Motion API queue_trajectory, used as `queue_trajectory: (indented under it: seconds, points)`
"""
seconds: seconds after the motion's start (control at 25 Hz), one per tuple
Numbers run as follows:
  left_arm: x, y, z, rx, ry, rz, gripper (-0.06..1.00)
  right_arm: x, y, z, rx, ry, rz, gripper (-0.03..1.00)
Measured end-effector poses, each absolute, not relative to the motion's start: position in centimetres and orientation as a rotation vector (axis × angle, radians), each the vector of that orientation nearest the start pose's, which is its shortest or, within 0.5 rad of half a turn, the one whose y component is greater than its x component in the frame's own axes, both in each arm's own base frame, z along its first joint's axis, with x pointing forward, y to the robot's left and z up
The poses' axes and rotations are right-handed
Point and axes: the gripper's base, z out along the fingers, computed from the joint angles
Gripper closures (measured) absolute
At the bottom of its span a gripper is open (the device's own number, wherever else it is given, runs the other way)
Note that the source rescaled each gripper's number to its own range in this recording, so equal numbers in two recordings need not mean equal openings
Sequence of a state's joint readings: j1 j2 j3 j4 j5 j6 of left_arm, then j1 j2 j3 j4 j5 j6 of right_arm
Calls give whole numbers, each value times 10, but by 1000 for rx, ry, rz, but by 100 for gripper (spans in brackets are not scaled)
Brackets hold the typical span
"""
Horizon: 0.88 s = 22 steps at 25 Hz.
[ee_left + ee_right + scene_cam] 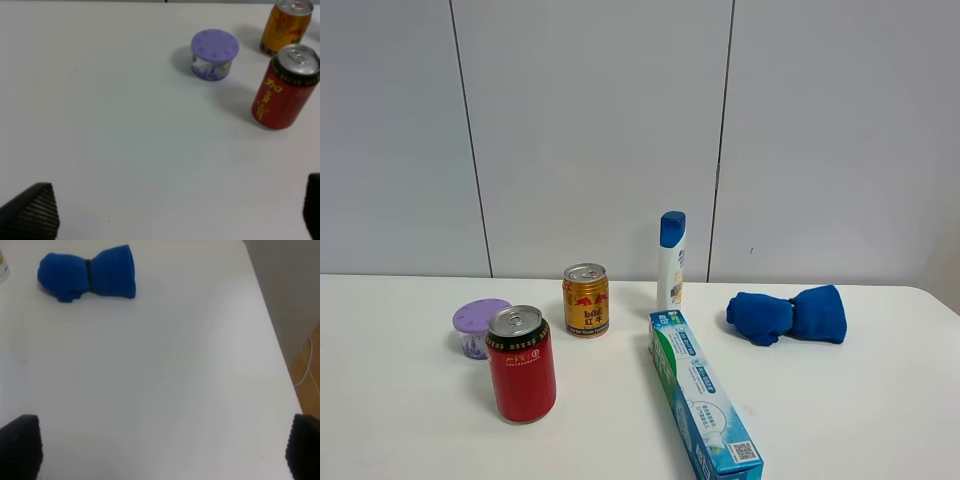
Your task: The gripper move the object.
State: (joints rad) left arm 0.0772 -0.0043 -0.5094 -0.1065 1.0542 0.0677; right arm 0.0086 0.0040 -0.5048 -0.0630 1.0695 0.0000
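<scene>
The white shampoo bottle [671,262] with a blue cap and an orange-and-blue label stands upright at the back middle of the white table [840,410]. Neither arm shows in the exterior high view. In the left wrist view my left gripper [170,220] is open and empty over bare table, with one black fingertip [30,212] at each lower corner. In the right wrist view my right gripper [162,450] is open and empty, its fingertips [20,445] wide apart. Only a sliver of the bottle [2,271] shows at that picture's edge.
A red can [521,363] [286,87], a gold can [586,300] [287,25] and a purple-lidded jar [480,328] [215,54] stand left of the bottle. A long toothpaste box [703,405] lies in front. A blue cloth bundle [788,315] [89,279] lies to the right, near the table's right edge [275,340].
</scene>
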Motion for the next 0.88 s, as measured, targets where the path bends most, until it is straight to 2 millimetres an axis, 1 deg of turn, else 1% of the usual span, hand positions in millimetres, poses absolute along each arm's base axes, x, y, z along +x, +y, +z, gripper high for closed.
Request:
queue_trajectory:
  seconds: [0.88]
  points:
    - [-6, -9, 281, -4, 2020, -36, -6, -6, -7, 278, 21, 2044, -78, -3]
